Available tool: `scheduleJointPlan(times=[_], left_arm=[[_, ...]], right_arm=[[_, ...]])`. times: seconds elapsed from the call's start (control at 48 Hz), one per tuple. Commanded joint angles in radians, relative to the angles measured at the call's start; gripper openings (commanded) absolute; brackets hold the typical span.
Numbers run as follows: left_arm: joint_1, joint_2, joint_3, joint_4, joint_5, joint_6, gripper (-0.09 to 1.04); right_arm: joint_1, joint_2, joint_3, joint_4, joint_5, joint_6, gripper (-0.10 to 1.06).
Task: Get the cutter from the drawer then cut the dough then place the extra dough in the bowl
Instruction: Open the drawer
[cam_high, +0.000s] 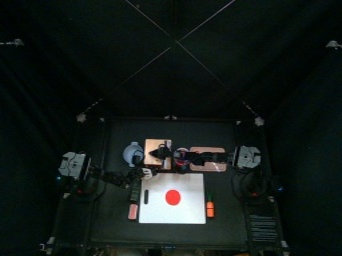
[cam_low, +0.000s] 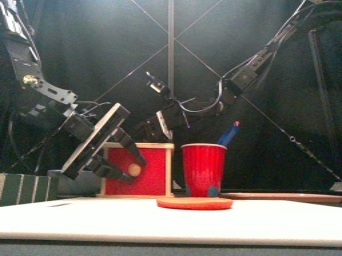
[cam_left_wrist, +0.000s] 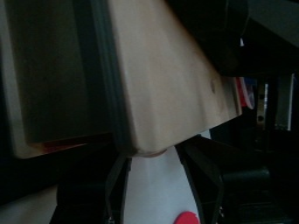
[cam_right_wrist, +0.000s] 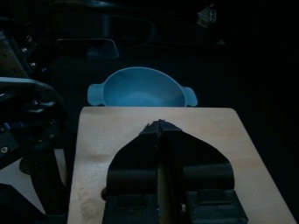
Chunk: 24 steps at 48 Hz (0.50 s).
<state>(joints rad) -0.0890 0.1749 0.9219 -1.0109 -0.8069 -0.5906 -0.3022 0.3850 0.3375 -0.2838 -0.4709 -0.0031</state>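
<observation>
**Left end effector spread at the drawer knob, right one closed over the box top**

The pale wooden box (cam_left_wrist: 152, 79) is seen standing toward the back of the table (cam_high: 120, 228), behind the white cutting board (cam_high: 150, 184). Its red drawer front (cam_low: 150, 160) is turned toward the table's front edge. A flat disc of red dough (cam_low: 194, 203) is seen lying on the board, near its middle. The blue-grey bowl (cam_right_wrist: 140, 87) is placed just beside the box, on its left side in the top view. A red cup (cam_low: 203, 170) is set just to the right of the drawer front, and a blue toy knife (cam_low: 230, 133) is held upright in it.

The left end effector (cam_left_wrist: 153, 166) is brought low in front of the box. Its jaws are spread, and the drawer's round knob is framed in the gap between them. Whether either jaw touches the wood cannot be told. The white board and an edge of the dough are seen past the jaws.

The right end effector (cam_right_wrist: 158, 129) is held over the box's pale top, with its jaws pressed together and nothing between them. Contact with the top cannot be confirmed.
</observation>
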Motion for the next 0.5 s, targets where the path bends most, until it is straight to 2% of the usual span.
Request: scheduleJointPlan(times=[0.021,0.333,0.5], left_arm=[[0.003,-0.003,-0.017,0.008,-0.002,0.002,0.76],[-0.008,-0.011,-0.008,0.008,0.002,0.002,0.65],[-0.032,-0.017,-0.008,0.008,0.026,0.002,0.63]], right_arm=[[0.005,-0.014,-0.008,0.002,0.002,-0.002,-0.01],[0.005,-0.015,-0.008,0.002,0.002,-0.002,-0.01],[0.000,-0.015,-0.006,0.002,0.002,0.000,-0.01]])
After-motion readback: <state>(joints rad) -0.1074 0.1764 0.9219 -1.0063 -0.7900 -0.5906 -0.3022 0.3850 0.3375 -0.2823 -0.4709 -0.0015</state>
